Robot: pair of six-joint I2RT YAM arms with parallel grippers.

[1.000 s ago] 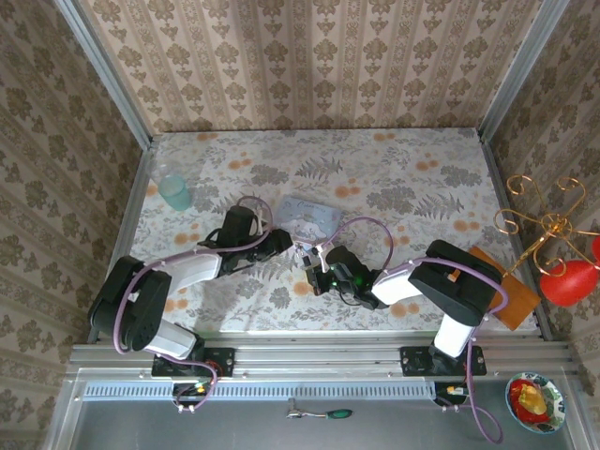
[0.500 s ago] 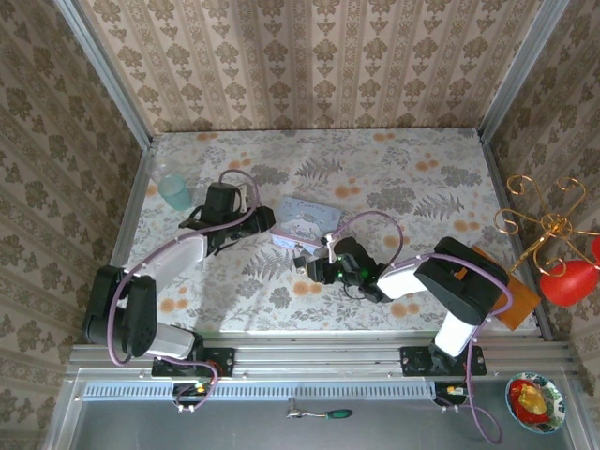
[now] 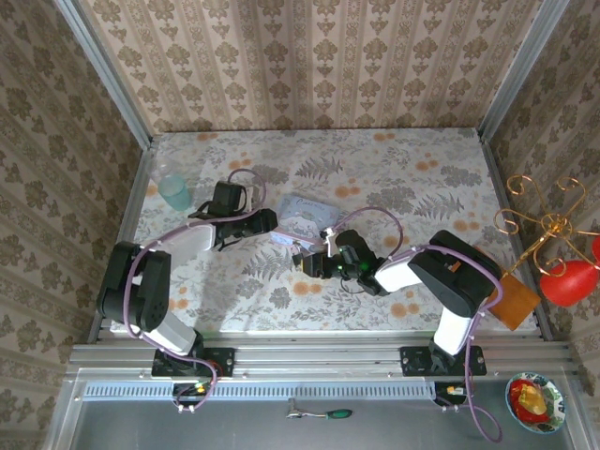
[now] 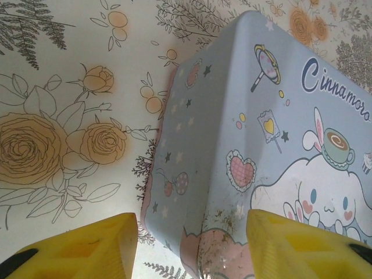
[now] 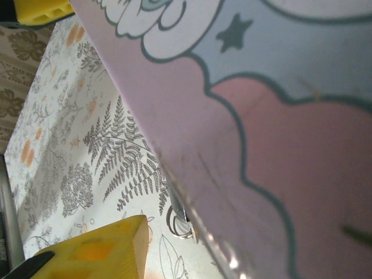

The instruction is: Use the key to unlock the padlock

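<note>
Two robot arms meet at a pale blue, cartoon-printed tin box in the middle of the flower-patterned desk [image 3: 422, 187], as we see from overhead. The left tool [image 3: 270, 223] extends from the left of the frame to the box's left end, and the right tool [image 3: 307, 263] sits just below the box, its arm stretching in from the lower right. In the left wrist view, the left tool's yellow fingers [image 4: 87, 247] stand wide apart at the bottom of the frame, with the box's pink-edged corner between them. In the right wrist view the box looms close across the upper right. One yellow finger [image 5: 96, 253] sits at the lower left and its partner is hidden, but the right tool looks to be apart. A small metal ring [image 5: 177, 224] pokes out beside the box's lower edge. We cannot make out the padlock itself. A teal cup [image 3: 173, 192] stands near the desk's left edge, well apart from the box.
</note>
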